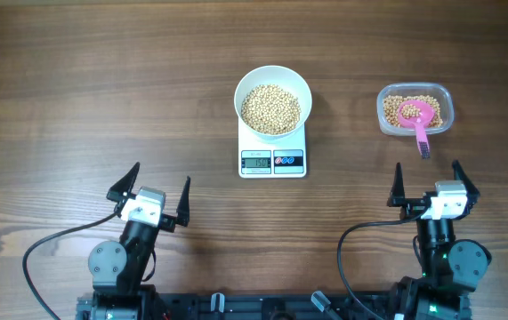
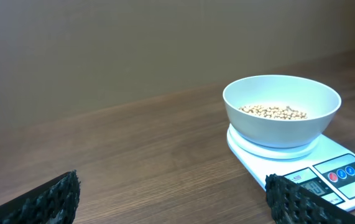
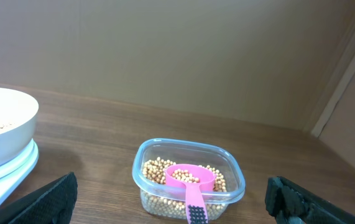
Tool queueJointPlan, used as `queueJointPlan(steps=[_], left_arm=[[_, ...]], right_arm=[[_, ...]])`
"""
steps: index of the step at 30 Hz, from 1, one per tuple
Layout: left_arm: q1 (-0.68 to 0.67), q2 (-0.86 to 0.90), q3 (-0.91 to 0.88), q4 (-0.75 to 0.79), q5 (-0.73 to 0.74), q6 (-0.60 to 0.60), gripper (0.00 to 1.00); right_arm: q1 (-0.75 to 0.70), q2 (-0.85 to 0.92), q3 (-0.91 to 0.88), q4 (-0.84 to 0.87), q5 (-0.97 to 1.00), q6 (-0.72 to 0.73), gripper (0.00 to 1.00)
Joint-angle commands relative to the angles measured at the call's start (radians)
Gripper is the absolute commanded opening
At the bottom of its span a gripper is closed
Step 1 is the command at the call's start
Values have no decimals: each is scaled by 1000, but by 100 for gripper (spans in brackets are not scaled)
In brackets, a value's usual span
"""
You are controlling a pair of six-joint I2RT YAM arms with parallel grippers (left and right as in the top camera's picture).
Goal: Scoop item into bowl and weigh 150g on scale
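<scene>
A white bowl [image 1: 273, 100] heaped with beige beans [image 1: 270, 109] stands on the small white scale [image 1: 272, 160], whose display is lit. In the left wrist view the bowl [image 2: 281, 112] and scale [image 2: 326, 171] sit ahead to the right. More beans fill a clear plastic tub [image 1: 415, 109] at the right, with a pink scoop [image 1: 416, 117] resting in it, handle toward me. The right wrist view shows the tub [image 3: 188, 180] and scoop [image 3: 191, 180] straight ahead. My left gripper [image 1: 149, 194] and right gripper [image 1: 434, 186] hover near the front edge, both open and empty.
The table is dark brown wood. Black cables loop beside each arm base at the front edge [image 1: 49, 249]. A plain wall rises behind the table in the wrist views.
</scene>
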Motion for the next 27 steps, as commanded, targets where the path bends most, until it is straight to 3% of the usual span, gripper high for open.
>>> queueJointPlan(steps=[1, 3, 18, 27], left_arm=[[4, -11, -6, -2, 22, -174, 100], [4, -11, -6, -3, 14, -238, 100], [5, -11, -6, -20, -154, -226, 100], [5, -11, -6, -19, -146, -226, 100]], right_arm=[[5, -13, -2, 4, -12, -2, 100], [5, -13, -2, 4, -12, -2, 100], [5, -13, -2, 4, -12, -2, 100], [5, -13, -2, 4, -12, -2, 100]])
